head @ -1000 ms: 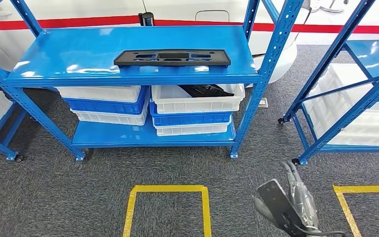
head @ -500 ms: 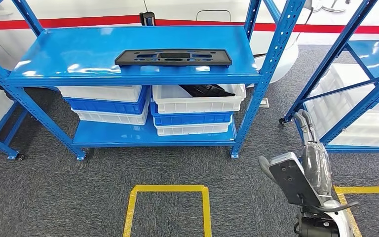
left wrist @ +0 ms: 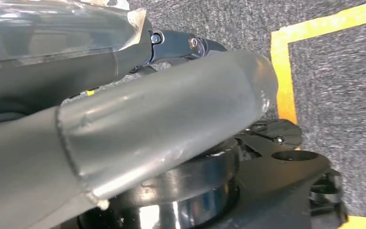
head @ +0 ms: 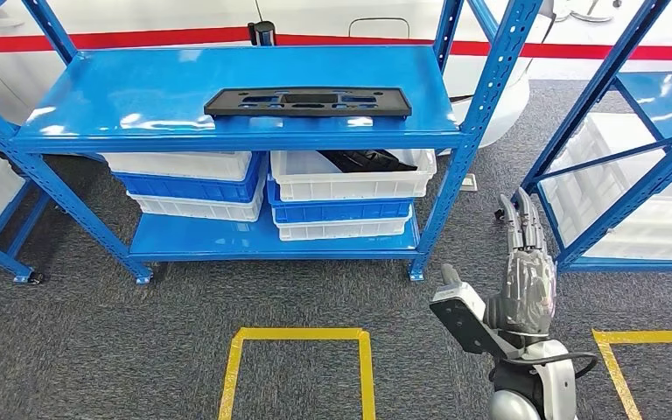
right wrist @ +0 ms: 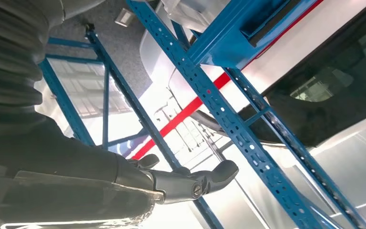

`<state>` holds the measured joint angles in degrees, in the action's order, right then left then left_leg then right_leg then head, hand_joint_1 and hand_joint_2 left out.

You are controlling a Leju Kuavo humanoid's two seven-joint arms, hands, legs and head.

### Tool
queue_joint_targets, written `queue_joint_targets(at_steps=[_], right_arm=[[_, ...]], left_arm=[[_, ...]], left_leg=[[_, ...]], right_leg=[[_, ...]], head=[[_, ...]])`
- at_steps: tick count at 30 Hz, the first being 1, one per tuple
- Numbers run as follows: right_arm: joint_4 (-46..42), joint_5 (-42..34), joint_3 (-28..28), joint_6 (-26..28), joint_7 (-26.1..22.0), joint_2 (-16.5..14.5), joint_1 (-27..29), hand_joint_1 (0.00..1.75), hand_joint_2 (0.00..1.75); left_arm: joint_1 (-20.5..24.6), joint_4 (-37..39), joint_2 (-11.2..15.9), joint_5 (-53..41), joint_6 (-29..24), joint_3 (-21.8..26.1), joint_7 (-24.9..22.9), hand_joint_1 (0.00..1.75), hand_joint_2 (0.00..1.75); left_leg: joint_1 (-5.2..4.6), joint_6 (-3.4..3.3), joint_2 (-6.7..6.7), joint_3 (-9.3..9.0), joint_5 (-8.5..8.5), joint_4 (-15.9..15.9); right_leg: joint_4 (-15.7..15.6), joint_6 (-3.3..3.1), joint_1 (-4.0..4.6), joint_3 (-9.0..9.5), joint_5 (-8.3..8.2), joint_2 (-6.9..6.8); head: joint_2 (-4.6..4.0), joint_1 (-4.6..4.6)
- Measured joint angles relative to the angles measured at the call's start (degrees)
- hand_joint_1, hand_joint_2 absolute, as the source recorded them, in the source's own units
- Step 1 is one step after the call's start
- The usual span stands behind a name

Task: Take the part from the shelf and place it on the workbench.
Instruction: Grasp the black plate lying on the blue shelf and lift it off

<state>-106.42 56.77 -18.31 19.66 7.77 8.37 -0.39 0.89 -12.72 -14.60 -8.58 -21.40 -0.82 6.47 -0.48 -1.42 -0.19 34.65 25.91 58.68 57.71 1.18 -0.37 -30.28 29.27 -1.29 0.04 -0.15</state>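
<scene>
One black part (head: 307, 101) lies flat on the top board of the blue shelf (head: 122, 105), in the upper middle of the head view, a little right of the board's centre and near its front edge. Its long axis runs across the frame, left to right, parallel to that front edge, with one long side facing the robot; the flat face, with its cut-outs, points up. The right hand (head: 522, 262) is at the lower right of the head view, well apart from the part, fingers straight and spread, pointing toward the top of the frame and holding nothing. The left hand (left wrist: 124, 119) is seen close up over the carpet beside a yellow floor line (left wrist: 286, 62); whether its fingers are spread or curled I cannot tell. The step in hand looks like the reach. To do it well, the right hand should rise above the board's front lip, clear the blue upright post (head: 481, 131), and meet the part across its short width, probably near the right end, with the fingers kept apart until they straddle it.
</scene>
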Motion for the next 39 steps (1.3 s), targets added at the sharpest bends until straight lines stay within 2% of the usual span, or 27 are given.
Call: queue_joint_targets(at_steps=[16,21,25,29,33,39], right_arm=[[18.3,13.6,1.1,12.9,-18.3,-7.2,-3.6,0.00,1.75],[24.0,19.1,0.2,15.4,-21.3,-10.1,-6.3,0.00,1.75],[28.7,23.2,-2.6,16.0,-21.4,-11.8,-9.2,0.00,1.75],[29.4,26.4,-6.5,16.2,-18.2,-11.7,-10.4,0.00,1.75],[27.1,28.1,-8.3,15.9,-14.1,-9.8,-9.5,0.00,1.75],[22.3,30.5,-11.3,15.8,-7.2,-5.0,-7.4,0.00,1.75]], left_arm=[[0.3,0.1,-0.6,2.2,-0.5,1.2,5.5,0.00,0.00],[0.7,0.2,-0.6,3.3,2.2,1.7,5.5,0.00,0.00],[1.1,0.3,-0.7,4.1,4.5,1.9,4.8,0.00,0.00],[1.3,0.3,-0.7,4.1,7.3,1.6,4.2,0.00,0.00],[1.4,0.3,-0.7,3.0,9.7,0.8,4.2,0.00,0.00],[1.7,0.4,-0.2,0.7,13.4,-1.6,4.3,0.00,0.00]], left_leg=[[-0.01,0.00,0.00,0.00,0.00,0.0],[0.00,0.00,0.04,-0.03,-0.01,0.0],[0.01,0.01,0.03,-0.04,-0.04,0.0],[0.01,0.00,0.02,-0.05,-0.05,0.0],[-0.04,0.00,0.03,0.02,-0.04,0.0],[-0.07,-0.02,0.02,0.02,-0.03,0.0]], right_leg=[[0.0,0.00,0.00,0.00,0.00,0.01],[0.0,-0.01,0.02,0.00,0.00,0.02],[0.0,-0.01,0.02,0.01,0.00,0.00],[0.0,-0.01,0.00,-0.22,0.01,-0.02],[0.0,-0.01,-0.03,-0.11,0.01,0.01],[0.0,0.00,-0.13,-0.12,0.00,0.01]], head=[[0.00,-0.01],[0.01,-0.02],[0.00,-0.02],[0.00,-0.01],[0.00,-0.01],[0.00,-0.01]])
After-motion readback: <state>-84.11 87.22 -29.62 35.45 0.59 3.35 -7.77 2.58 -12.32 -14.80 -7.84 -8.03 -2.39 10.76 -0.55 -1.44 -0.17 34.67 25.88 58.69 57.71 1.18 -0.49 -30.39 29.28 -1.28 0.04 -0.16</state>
